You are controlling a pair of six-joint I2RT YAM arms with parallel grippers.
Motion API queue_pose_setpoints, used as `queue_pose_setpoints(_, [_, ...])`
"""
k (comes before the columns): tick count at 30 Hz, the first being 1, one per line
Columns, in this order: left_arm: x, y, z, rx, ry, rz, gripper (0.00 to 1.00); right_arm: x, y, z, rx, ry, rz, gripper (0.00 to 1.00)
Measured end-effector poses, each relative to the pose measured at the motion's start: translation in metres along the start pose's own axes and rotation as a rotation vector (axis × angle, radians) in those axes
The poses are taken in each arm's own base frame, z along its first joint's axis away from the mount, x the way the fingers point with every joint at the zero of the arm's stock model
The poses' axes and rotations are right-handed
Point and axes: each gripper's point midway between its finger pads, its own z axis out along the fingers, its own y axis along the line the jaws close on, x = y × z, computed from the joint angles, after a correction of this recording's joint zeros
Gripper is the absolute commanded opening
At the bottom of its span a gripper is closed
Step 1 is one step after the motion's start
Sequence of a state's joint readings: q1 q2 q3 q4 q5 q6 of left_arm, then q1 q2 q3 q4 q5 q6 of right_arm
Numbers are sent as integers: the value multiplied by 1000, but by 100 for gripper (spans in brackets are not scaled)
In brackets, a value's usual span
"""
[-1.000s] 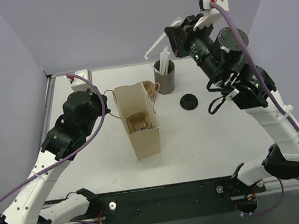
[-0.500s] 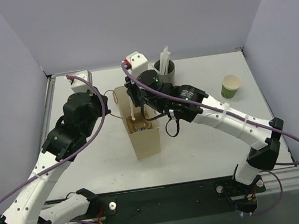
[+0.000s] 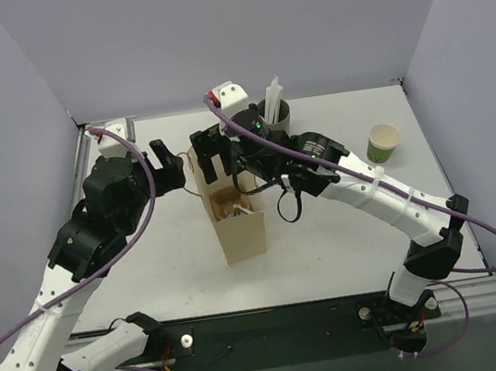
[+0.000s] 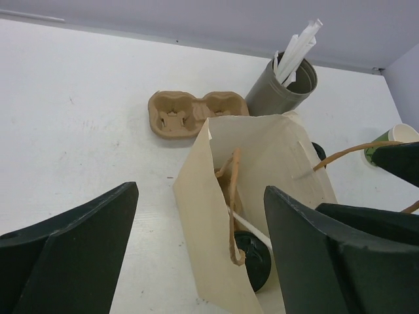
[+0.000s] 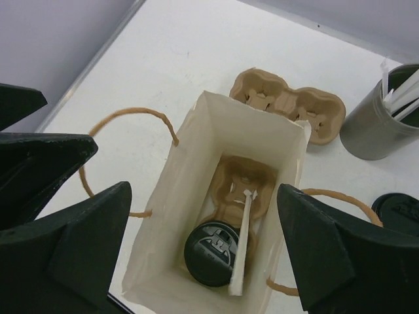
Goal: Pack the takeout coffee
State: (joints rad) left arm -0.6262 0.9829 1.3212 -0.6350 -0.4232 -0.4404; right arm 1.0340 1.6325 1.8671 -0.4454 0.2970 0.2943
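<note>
A tan paper bag (image 3: 238,227) stands open at mid-table. Inside it, the takeout coffee (image 5: 218,254) sits in a cardboard carrier; only its black lid shows. A white wrapped straw (image 5: 241,248) leans beside the lid. My right gripper (image 5: 204,190) hovers open over the bag's mouth, holding nothing; in the top view the right gripper (image 3: 213,158) is above the bag's far end. My left gripper (image 3: 173,164) is open just left of the bag, apart from it. In the left wrist view the left gripper (image 4: 201,190) frames the bag's near wall (image 4: 216,216).
A second cardboard carrier (image 5: 288,104) lies behind the bag. The grey cup of straws (image 3: 273,116) stands at the back. An unlidded green cup (image 3: 383,142) stands at the right. A loose black lid (image 5: 400,212) lies right of the bag.
My right arm came down from the back with a straw, opened over the bag, and the straw now lies inside. My left gripper opened just left of the bag.
</note>
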Motion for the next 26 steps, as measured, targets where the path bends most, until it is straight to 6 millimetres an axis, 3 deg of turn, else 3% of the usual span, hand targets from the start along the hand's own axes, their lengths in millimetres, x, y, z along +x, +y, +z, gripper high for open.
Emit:
queue_pose_setpoints(6, [-17,12,-27,-24,-26,-10,92,-50,-1,-33,-15,-96,85,91])
queue_pose_setpoints(11, [-10,29,-45,-70,-1,-23,93,-57,-33,-76,63,-136,164,93])
queue_pose_setpoints(15, [1,40,-56,-88,25,-39,94,-38,-73,-124,140,-157,240,94])
queue_pose_setpoints(18, [18,49,-67,-89,59,-48,94,-10,-104,-157,192,-159,302,95])
queue_pose_setpoints(22, [36,61,-77,-115,113,-51,95,25,-129,-180,245,-137,369,97])
queue_pose_setpoints(26, [49,65,-75,-147,168,-36,95,44,-138,-183,280,-109,397,97])
